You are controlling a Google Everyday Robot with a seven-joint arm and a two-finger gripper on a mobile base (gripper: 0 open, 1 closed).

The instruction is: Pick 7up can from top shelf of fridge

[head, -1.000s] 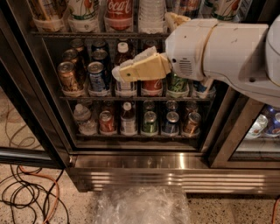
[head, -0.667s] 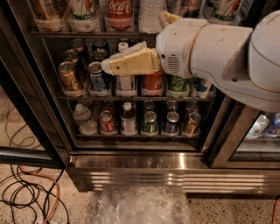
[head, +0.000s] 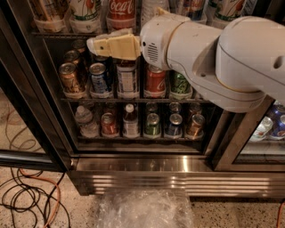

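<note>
The fridge stands in front of me with its door open. Its top shelf runs along the top of the view and holds cans in translucent tubs. A pale white-and-green can that looks like the 7up can stands there, left of a red Coca-Cola can. My gripper points left, just below the shelf's front rail and a little below and right of the 7up can. It holds nothing that I can see. My white arm hides the right part of the shelves.
The middle rack holds several cans, among them a red one and a green one; the lower rack holds smaller cans and bottles. The door frame stands at the left. Cables and crumpled plastic lie on the floor. A second cooler is at the right.
My arm has moved to the left. The gripper has moved, mostly level, from in front of the middle rack to just under the top shelf's rail.
</note>
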